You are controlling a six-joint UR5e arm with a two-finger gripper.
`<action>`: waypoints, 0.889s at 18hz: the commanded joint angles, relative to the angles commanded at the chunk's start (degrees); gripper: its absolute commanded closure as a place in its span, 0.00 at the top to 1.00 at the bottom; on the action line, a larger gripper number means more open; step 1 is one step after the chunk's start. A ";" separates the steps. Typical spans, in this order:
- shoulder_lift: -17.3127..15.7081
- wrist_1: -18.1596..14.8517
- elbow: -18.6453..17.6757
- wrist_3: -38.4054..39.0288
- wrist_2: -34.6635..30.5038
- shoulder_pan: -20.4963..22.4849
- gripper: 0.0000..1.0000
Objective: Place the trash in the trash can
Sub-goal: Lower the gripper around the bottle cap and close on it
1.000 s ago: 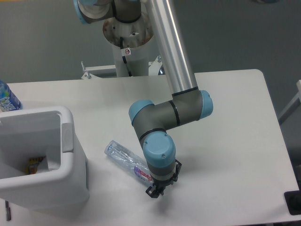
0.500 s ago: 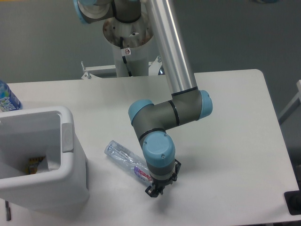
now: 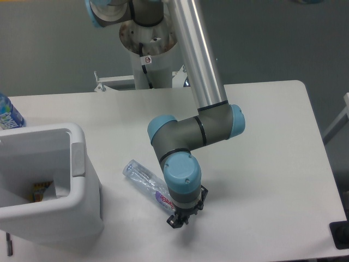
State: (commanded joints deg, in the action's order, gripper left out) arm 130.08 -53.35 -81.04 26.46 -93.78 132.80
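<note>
A: Clear crushed bottle is lying on the table, base end pointing toward the trash can, label end tucked under the wrist.

B: Is the gripper holding it?

A: Can't tell. Wrist housing is blocking the view of the fingers. Only the tips are poking out below, down at the table surface beside the purple-pink label. No gap readable from this angle, so spread or pinched is unknown.

B: So which step are we in?

A: I'm reading it as the grasp on the bottle's capped end. Bottle is not yet lifted; it's sitting flat, well short of the bin.

B: What's in the bin?

A: Something is showing at the bottom, a white scrap and a bit of yellow print. Too small to name.

B: Next move?

A: My judgement: confirm the pinch near the neck, lift straight up, carry left high enough to clear the thick rim, release over the opening. Crushed plastic is slippery and springy, so an end grip is risking the bottle swinging or popping out mid-carry.

B: Blue-labelled bottle at the far left edge?

A: Leaving that one alone.
</note>
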 joint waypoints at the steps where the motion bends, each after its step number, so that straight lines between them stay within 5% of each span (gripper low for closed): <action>1: 0.00 0.00 0.00 0.00 0.00 0.00 0.36; 16: -2.46 0.26 0.09 -0.53 0.35 0.00 0.24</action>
State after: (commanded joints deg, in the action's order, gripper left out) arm 127.62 -53.09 -80.95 25.93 -93.43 132.80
